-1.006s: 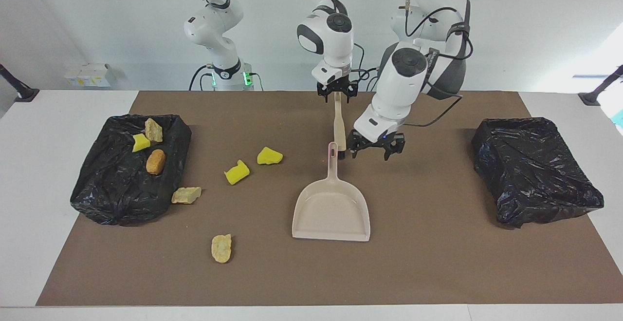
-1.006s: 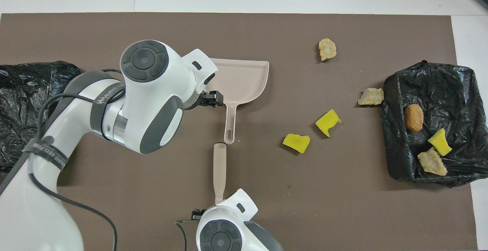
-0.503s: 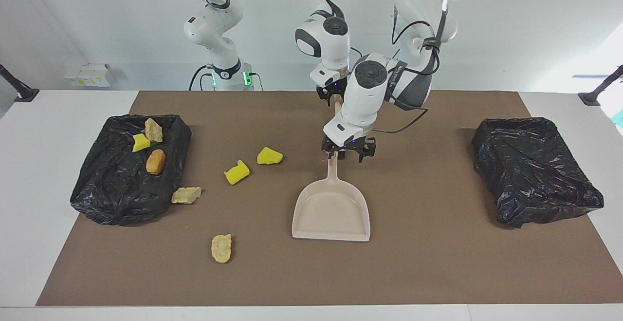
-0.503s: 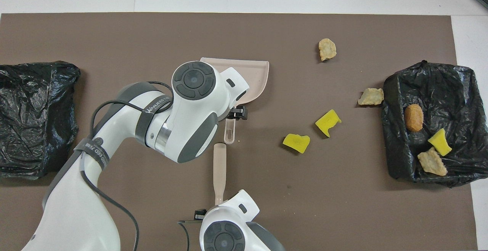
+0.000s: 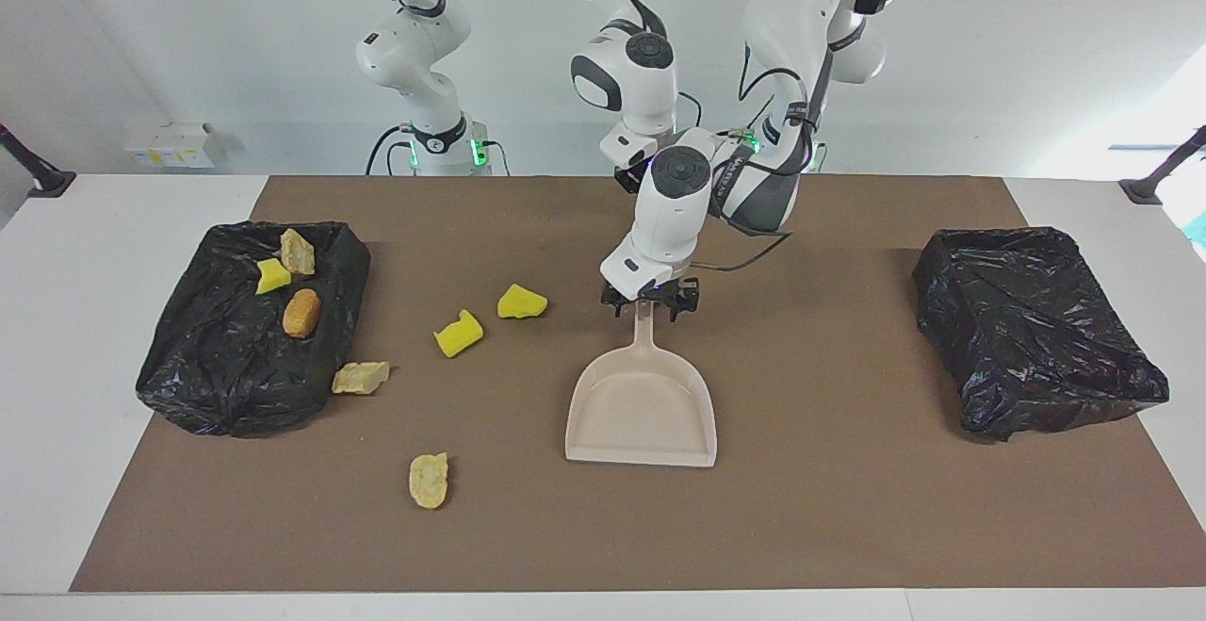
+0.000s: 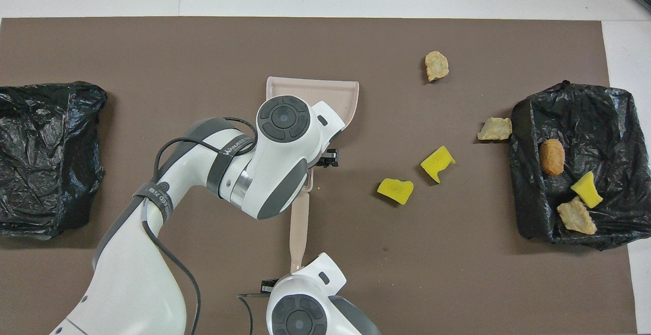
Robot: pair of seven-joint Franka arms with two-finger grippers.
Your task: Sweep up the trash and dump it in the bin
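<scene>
Trash lies in two groups; three lumps sit in the bin (image 5: pixel 236 376) at the right arm's end, one tan (image 5: pixel 298 251), one yellow (image 5: pixel 273 275), one orange-brown (image 5: pixel 301 312); four are loose on the mat (image 5: pixel 848 508), two yellow chunks (image 5: pixel 521 302) (image 5: pixel 459 333) between that bin and the dustpan (image 5: pixel 641 414), a tan piece (image 5: pixel 361 377) just beside the bin, another (image 5: pixel 429 480) farther from the robots. The lumps are fist-sized, rough and irregular, the yellow ones sponge-like, the tan ones stone-like.

A second ago the left gripper (image 5: pixel 648 308) hung beside the dustpan's handle, toward the left arm's end; now it is low over the handle's tip, with the handle running out from under it; whether it has closed on it I cannot tell. The right gripper (image 5: pixel 629 178) has meanwhile clamped tight on the brush (image 6: pixel 299 218), which lies in line with the dustpan's handle, nearer to the robots.

So, as I judge it, both tools are being taken up and sweeping has not begun; none of the trash has moved; the other bin (image 5: pixel 1036 338) holds nothing that shows.
</scene>
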